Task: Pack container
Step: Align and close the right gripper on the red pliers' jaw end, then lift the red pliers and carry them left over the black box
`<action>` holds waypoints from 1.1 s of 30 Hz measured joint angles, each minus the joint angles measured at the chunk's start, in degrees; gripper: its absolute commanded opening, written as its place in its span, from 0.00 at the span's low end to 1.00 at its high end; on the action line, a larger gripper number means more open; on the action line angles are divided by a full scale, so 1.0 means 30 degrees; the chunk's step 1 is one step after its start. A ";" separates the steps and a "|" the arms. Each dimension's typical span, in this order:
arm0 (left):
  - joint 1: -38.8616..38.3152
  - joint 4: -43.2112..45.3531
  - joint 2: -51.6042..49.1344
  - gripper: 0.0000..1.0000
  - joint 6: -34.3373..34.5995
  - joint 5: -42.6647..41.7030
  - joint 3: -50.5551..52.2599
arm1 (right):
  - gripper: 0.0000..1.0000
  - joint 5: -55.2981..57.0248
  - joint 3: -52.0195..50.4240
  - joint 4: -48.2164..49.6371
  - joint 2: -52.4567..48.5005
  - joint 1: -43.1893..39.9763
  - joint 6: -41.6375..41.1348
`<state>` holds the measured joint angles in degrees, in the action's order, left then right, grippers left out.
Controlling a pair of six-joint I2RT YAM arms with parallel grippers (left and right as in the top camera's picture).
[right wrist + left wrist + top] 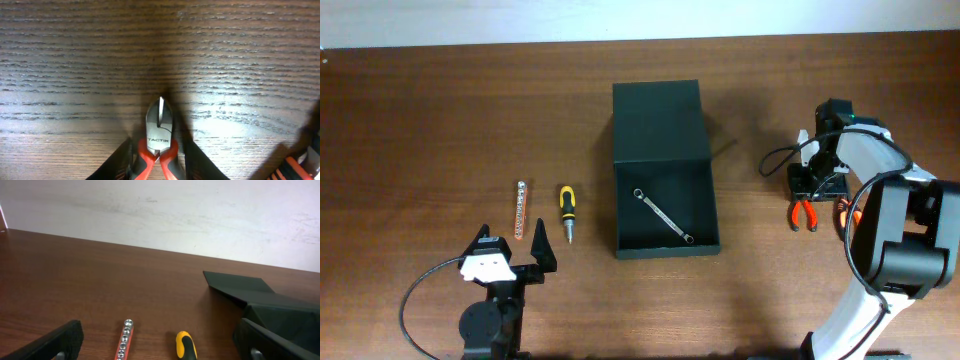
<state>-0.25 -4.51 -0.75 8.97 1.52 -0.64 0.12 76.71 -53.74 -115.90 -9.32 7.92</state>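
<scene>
The container [695, 195], a large matte black box, sits in the middle of the brown wooden surface [440, 110]. Its hinged lid [657, 120] lies flat and open on the far side. A silver wrench [663, 216] lies diagonally on its floor.

At the right edge, well apart from the box, the right arm [895, 240] reaches down over a pair of red-handled cutters [805, 213]. The right gripper [156, 165] has its jaws set narrow, one on each side of the handles. I cannot tell whether they are pressing on them.

At the near left, the left gripper [513, 250] has its jaws wide and holds nothing. Just beyond it lie a yellow-and-black screwdriver [566, 208] and, beside that, a thin red strip of silver sockets [520, 210].

Likely risks: the handles may fold together under pressure, leaving the grip loose. The cutters could then swing or slip out during the lift. If they are carried too low, they might also hit the box wall or land on the wrench.
</scene>
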 measured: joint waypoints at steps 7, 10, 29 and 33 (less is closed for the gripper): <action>0.0000 0.0000 0.0000 0.99 0.0000 0.0000 0.0000 | 0.23 -0.0036 0.0000 0.0000 0.0000 0.0000 -0.0007; 0.0000 0.0000 0.0000 0.99 -0.0007 0.0000 0.0000 | 0.20 -0.0051 0.0007 0.0015 0.0000 0.0000 0.0015; 0.0000 0.0000 0.0000 0.99 0.0000 0.0000 0.0000 | 0.11 -0.0051 0.0801 -0.0634 -0.0401 0.0000 -0.0153; 0.0000 0.0000 0.0000 0.99 -0.0007 0.0000 0.0000 | 0.06 -0.0051 0.1727 -0.1166 -0.0758 0.0000 -0.0153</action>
<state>-0.25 -4.51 -0.75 8.95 1.52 -0.64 -0.03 81.89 -57.23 -118.17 -9.32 7.46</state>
